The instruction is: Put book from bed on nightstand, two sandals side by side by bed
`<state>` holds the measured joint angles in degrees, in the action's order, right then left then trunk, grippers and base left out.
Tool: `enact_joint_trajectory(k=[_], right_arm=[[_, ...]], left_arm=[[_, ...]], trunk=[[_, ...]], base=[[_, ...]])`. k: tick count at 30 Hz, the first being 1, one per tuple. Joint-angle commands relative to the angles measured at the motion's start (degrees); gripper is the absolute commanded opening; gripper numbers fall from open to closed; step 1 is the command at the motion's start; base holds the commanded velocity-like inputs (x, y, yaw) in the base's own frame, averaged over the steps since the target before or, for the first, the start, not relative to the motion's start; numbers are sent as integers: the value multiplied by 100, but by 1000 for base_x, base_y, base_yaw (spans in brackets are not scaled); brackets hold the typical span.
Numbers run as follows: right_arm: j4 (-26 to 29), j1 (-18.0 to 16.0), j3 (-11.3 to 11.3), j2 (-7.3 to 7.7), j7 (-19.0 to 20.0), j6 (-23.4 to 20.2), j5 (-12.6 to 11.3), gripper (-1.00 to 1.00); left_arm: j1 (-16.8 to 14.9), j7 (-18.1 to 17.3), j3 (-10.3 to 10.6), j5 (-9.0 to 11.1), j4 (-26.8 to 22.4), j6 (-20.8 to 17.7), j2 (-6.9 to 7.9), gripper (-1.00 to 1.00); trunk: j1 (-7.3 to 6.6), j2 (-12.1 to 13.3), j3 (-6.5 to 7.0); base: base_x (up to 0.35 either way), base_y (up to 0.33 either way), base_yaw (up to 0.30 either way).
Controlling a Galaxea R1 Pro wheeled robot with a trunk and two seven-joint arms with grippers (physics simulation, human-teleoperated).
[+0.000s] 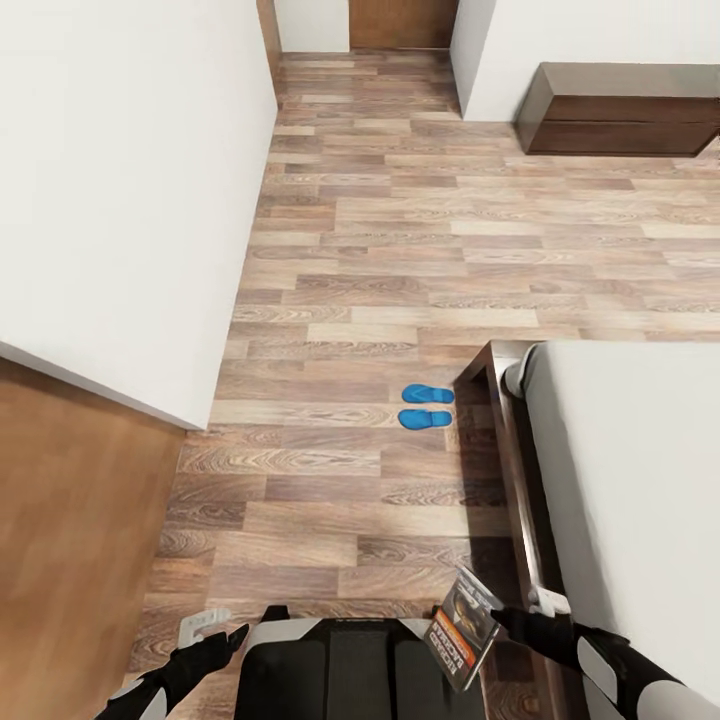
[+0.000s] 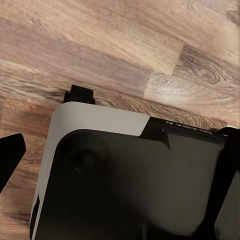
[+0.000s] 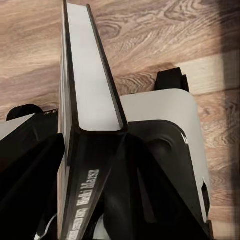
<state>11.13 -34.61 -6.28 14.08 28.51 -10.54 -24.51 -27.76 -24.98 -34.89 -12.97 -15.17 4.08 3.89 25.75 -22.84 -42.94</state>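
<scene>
1. Head view: the right hand [image 1: 500,618] is closed on the book [image 1: 464,626], which is off the bed and held in the air above the floor [image 1: 400,250], just beside the bed's wooden side rail. The cover faces up and tilts; an orange strip and white lettering are readable on it.
2. Right wrist view: the book [image 3: 82,115] runs edge-on between the two dark fingers [image 3: 30,165], white page block up, spine lettering near the hand. The fingers press against both covers.
3. Left hand [image 1: 205,625] hangs low near the robot's base [image 1: 345,665], over the floor. Left wrist view: one dark fingertip [image 2: 11,155] sits at one edge of the frame and a second dark finger at the opposite edge, well apart, with nothing between them; the hand is spread wide and empty.
4. Both wrist views look down on the robot's grey-and-black base [image 2: 100,165] and plank floor [image 2: 125,45].
5. The two sandals [image 1: 427,407] lie on the floor side by side, parallel, nearly touching, just beside the foot-end corner of the bed [image 1: 620,480]. Their long axes run across the corner, toward the bed frame.
6. Bed: pale grey mattress, dark brown frame.
7. A dark brown low cabinet [image 1: 620,110] stands against the far wall, well apart from the bed. A white wall [image 1: 120,180] is on the left, and a brown panel [image 1: 70,530] is below it.
</scene>
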Motion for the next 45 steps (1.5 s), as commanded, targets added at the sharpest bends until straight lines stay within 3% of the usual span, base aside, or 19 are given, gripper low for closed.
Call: enact_joint_trajectory(k=[1, 6, 15, 25, 33, 42, 45], right_arm=[[-108, -1, -37, 2, 5, 129, -73, -100], [-298, -1, -39, -35, 2, 545, -56, -100], [-145, -3, -26, -40, -7, 620, -39, -100], [1059, -10, -38, -69, -19, 560, -43, -100], [1322, -9, -69, -345, -22, 560, -36, -100], [1330, -10, -81, -422, -20, 562, -34, -100], [1330, -10, -89, -602, -15, 562, -30, -100]], left_arm=[[-3, -24, -46, -60, 5, 31, -2, 100], [-2, -24, -45, -57, 6, 31, -2, 100], [-2, -24, -45, -56, 7, 31, -2, 100], [-2, -24, -51, -56, 196, 31, 6, 100], [-2, -24, -53, -56, 207, 31, 6, 100], [-2, -24, -53, -56, 208, 28, 6, 100], [-2, -21, -53, -56, 208, 30, 6, 100]], trunk=[[3, -8, 4], [3, -8, 50], [3, -8, 134], [3, -8, 227], [3, -8, 301], [3, -8, 385], [3, -8, 413]], base=[[0, 0, 0], [0, 0, 0], [0, 0, 0], [0, 0, 0], [0, 0, 0], [0, 0, 0], [0, 0, 0]])
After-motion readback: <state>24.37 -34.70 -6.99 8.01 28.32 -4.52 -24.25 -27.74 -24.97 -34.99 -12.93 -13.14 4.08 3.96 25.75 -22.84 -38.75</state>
